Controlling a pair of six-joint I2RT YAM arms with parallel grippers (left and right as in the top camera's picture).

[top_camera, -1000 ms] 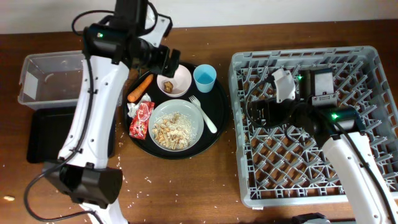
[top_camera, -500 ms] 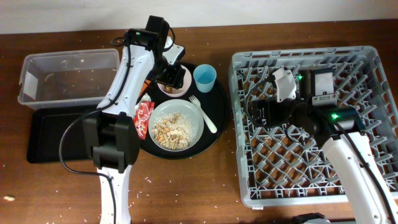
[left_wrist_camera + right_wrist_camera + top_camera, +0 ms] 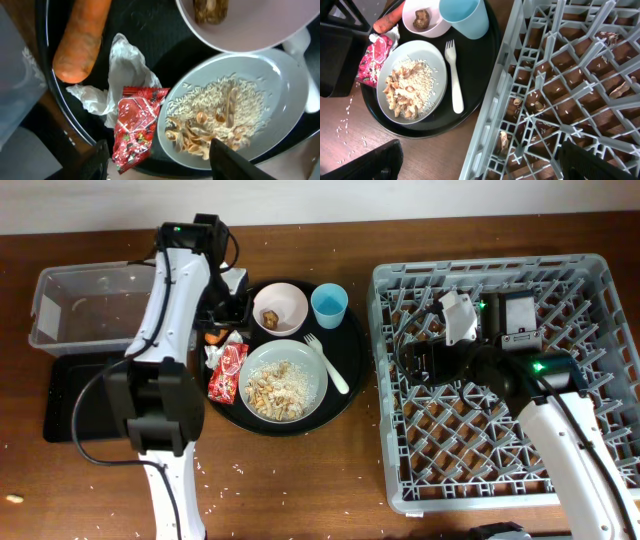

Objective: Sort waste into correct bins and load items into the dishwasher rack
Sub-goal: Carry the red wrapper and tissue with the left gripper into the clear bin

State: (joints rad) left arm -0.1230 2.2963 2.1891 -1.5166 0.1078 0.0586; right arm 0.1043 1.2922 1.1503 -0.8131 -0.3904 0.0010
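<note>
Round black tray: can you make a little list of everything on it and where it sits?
tray: round black tray, left of the dishwasher rack
back: small white bowl with a brown scrap, blue cup
middle: grey-green bowl of rice and scraps
beside it: white fork
left edge: carrot, napkin, red wrapper
left gripper: open, over the wrapper
</note>
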